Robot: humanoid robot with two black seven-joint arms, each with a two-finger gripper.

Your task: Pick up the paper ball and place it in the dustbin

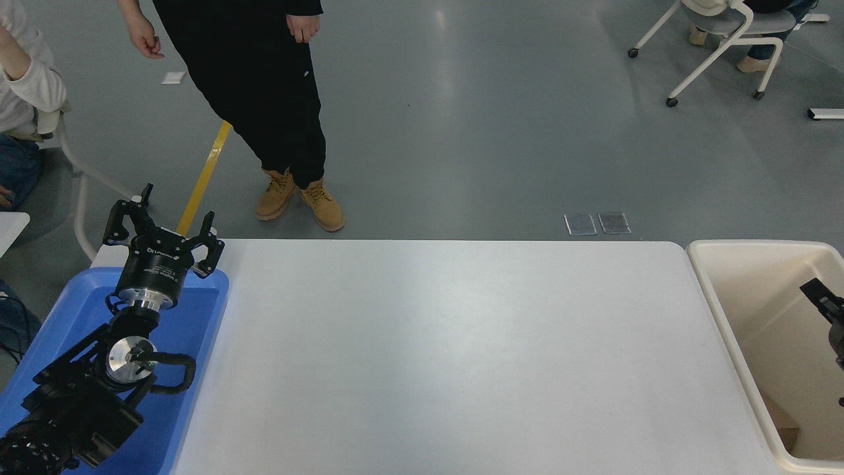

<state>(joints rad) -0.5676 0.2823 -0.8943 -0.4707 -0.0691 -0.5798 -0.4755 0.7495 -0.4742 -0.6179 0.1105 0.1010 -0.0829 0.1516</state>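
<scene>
- Right gripper (pixel 824 305) is showing only as a black finger tip and a bit of housing at the picture's right edge, hanging over the dustbin (pixel 709 264). Most of it is cut off by the frame, so whether it is spread or closed cannot be told; nothing is visibly held on the part that shows.
- Paper ball is not showing anywhere: not on the white table (pixel 448 356) off to the gripper's left, and not on the bin wall below it. A brown patch low in the bin, beneath and slightly left of the gripper, is too small to identify.
- Judgement: with the gripper over the bin and no ball on the table, the drop is probably done and the ball is lying out of sight in the bin's depth, though this view cannot confirm it.
- Handling judgement: a crumpled paper wad is likely very light, soft and springy, not fragile and not slippery; a pinch across its widest middle should hold it, with folds yielding slightly.
- Left gripper (pixel 161 227) is parked far off to the left over the blue tray (pixel 198 316), fingers spread wide, holding nothing.
- A person in dark trousers and tan boots (pixel 300 198) is standing beyond the table's far edge, well apart from both grippers.
</scene>
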